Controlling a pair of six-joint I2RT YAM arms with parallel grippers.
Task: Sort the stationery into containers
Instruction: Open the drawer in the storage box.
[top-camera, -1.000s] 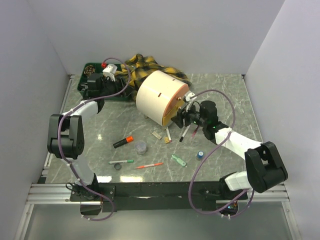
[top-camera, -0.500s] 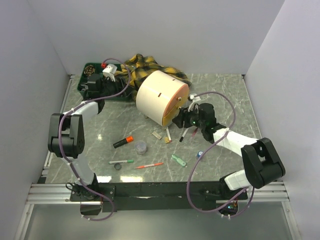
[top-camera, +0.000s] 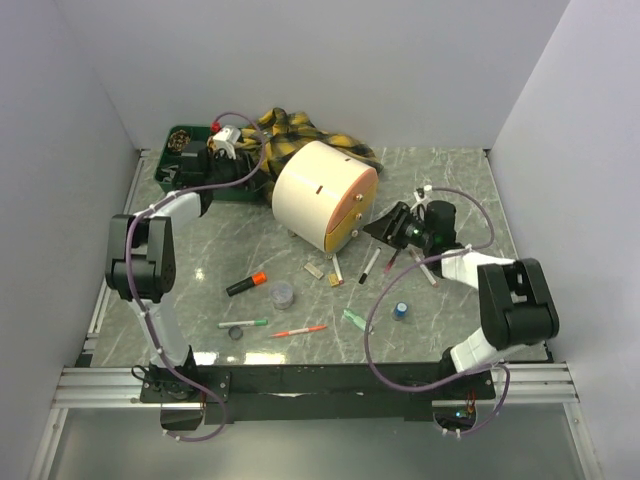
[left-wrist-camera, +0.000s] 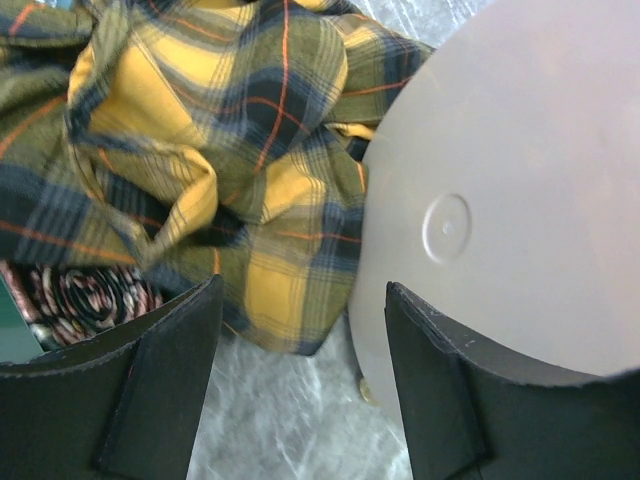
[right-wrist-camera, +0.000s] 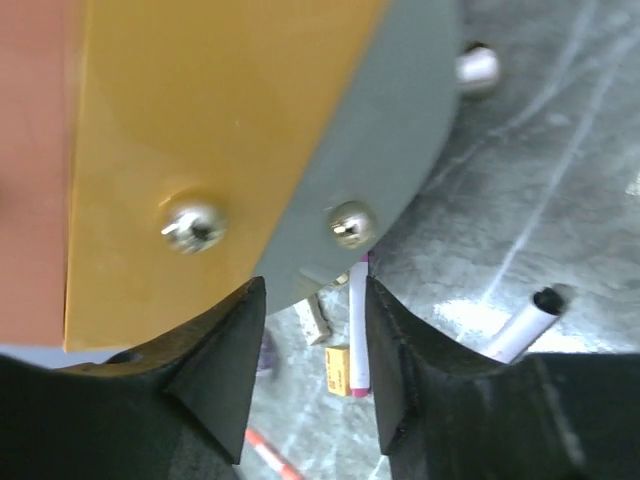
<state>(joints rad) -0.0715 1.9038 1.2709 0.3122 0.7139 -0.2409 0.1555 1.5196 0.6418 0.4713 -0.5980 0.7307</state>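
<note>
The cream drum (top-camera: 315, 190) lies on its side, its orange tray front (top-camera: 352, 215) facing right. The dark green tray (top-camera: 185, 135) is at the back left. My left gripper (top-camera: 240, 160) is open and empty between that tray and the drum; its wrist view (left-wrist-camera: 300, 380) shows the drum's flat end (left-wrist-camera: 500, 200). My right gripper (top-camera: 378, 230) is open and empty just right of the orange front (right-wrist-camera: 200, 110). Between its fingers (right-wrist-camera: 310, 370) I see a white marker (right-wrist-camera: 358, 330) and a yellow eraser (right-wrist-camera: 338, 370). On the table lie a black highlighter (top-camera: 245, 283), a grey tape roll (top-camera: 282, 293), a green clip (top-camera: 357, 320) and thin pens (top-camera: 298, 330).
The yellow-and-black plaid cloth (top-camera: 290, 130) is bunched behind the drum and fills the upper left of the left wrist view (left-wrist-camera: 200, 150). A small blue item (top-camera: 400, 310) lies at the front right. More pens (top-camera: 372, 264) lie under my right arm. White walls close in three sides.
My right gripper has drawn back a little to the right from the orange tray front and its arm has swung slightly inward and toward the back. My left gripper has shifted slightly toward the back.
</note>
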